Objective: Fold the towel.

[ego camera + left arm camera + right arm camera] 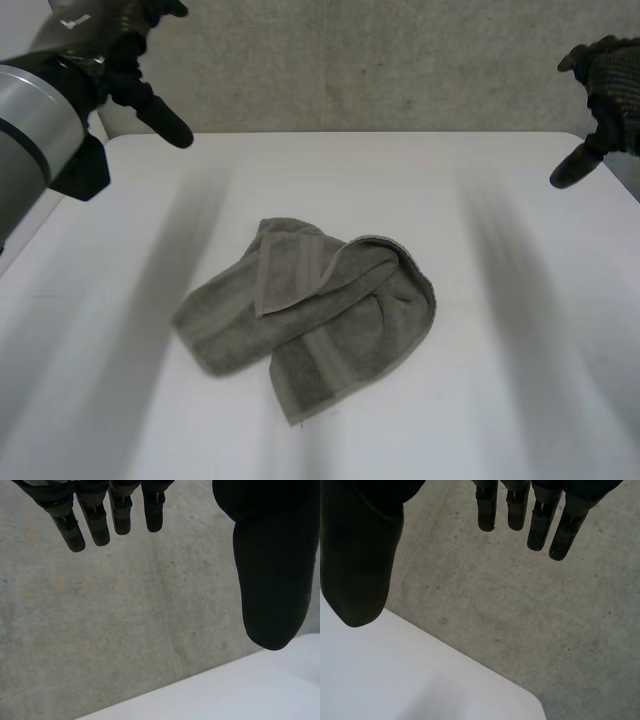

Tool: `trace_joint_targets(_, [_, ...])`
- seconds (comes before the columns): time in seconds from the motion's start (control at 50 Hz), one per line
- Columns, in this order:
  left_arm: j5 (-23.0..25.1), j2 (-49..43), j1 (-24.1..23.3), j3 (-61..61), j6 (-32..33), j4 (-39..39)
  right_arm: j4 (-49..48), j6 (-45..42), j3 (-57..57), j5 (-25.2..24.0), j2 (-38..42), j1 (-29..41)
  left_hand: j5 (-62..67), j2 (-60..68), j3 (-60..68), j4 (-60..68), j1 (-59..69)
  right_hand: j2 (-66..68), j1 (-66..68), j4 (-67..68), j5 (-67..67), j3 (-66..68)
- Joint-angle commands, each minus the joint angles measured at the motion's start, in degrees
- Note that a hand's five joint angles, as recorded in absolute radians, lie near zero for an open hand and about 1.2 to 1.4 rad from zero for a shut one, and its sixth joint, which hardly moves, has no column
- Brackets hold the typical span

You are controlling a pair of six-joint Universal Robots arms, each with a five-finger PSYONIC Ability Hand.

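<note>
My left hand and right hand hang high over the table's far side, both wide open and holding nothing: fingers straight, thumbs spread apart from them. The towel lies crumpled on the table well below my hands and between them, back toward my body, touching neither.

I judge it soft, limp and light, thick enough to pinch without slipping, but it will sag and drag. It is doubled over itself, so I can't surely tell true corners from folds. The loose corners on the side farthest from my fingertips look best to grip.
</note>
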Motion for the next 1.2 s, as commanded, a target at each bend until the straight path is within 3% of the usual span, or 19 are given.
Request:
trace_joint_targets(0.02, [-0.24, 1.03, 0.86, -0.51, 0.37, -0.9, 6.54, 4.13, -6.91, 0.63, 3.7, 0.42, 1.19, 1.7, 1.53, 1.62, 1.25, -4.41, -3.44, -5.49, -3.99, -4.14])
trace_joint_targets(0.44, [-0.32, 1.12, 1.56, -1.12, 0.46, -2.13, 7.33, 6.68, -7.88, 0.02, 4.75, -0.11, 0.86, 1.36, 1.19, 1.28, 0.91, -4.41, -3.44, -5.49, -3.99, -4.14])
trace_joint_targets(0.6, [0.64, -0.91, -0.9, -3.94, 0.37, -0.55, 9.43, 6.23, -8.5, -1.82, 7.99, -0.2, 0.86, 1.36, 1.19, 1.28, 0.91, -4.41, -3.44, -5.49, -3.99, -4.14])
trace_joint_targets(0.74, [1.69, -14.85, -12.05, -0.52, 2.38, 5.16, 11.2, 13.97, -6.65, -3.94, 14.07, -0.11, 1.19, 1.7, 1.53, 1.62, 1.25, -4.41, -3.44, -5.49, -3.99, -4.14])
trace_joint_targets(0.78, [1.78, -17.58, -12.76, 0.28, 3.79, 5.69, 10.85, 20.44, -5.43, -5.07, 17.13, -0.29, 1.19, 1.7, 1.53, 1.62, 1.25, -4.41, -3.44, -5.49, -3.99, -4.14])
trace_joint_targets(0.88, [1.96, -25.23, -13.9, 3.61, 9.15, 6.13, 8.57, 26.18, -3.67, -8.24, 22.66, 0.41, 1.19, 1.7, 1.53, 1.62, 1.25, -4.41, -3.44, -5.49, -3.99, -4.14])
trace_joint_targets(1.02, [3.63, -35.78, -15.75, 9.07, 10.65, 6.57, 2.58, 26.98, -2.43, -9.21, 28.48, 0.86, 1.86, 2.37, 2.2, 2.29, 1.92, -4.41, -3.44, -5.49, -3.99, -4.14])
trace_joint_targets(1.2, [3.54, -42.3, -15.75, 12.41, 10.66, 8.68, -0.66, 27.25, -4.01, -8.95, 34.98, 4.46, 4.72, 5.23, 5.06, 5.15, 4.78, -3.49, -2.53, -4.57, -3.08, -3.22])
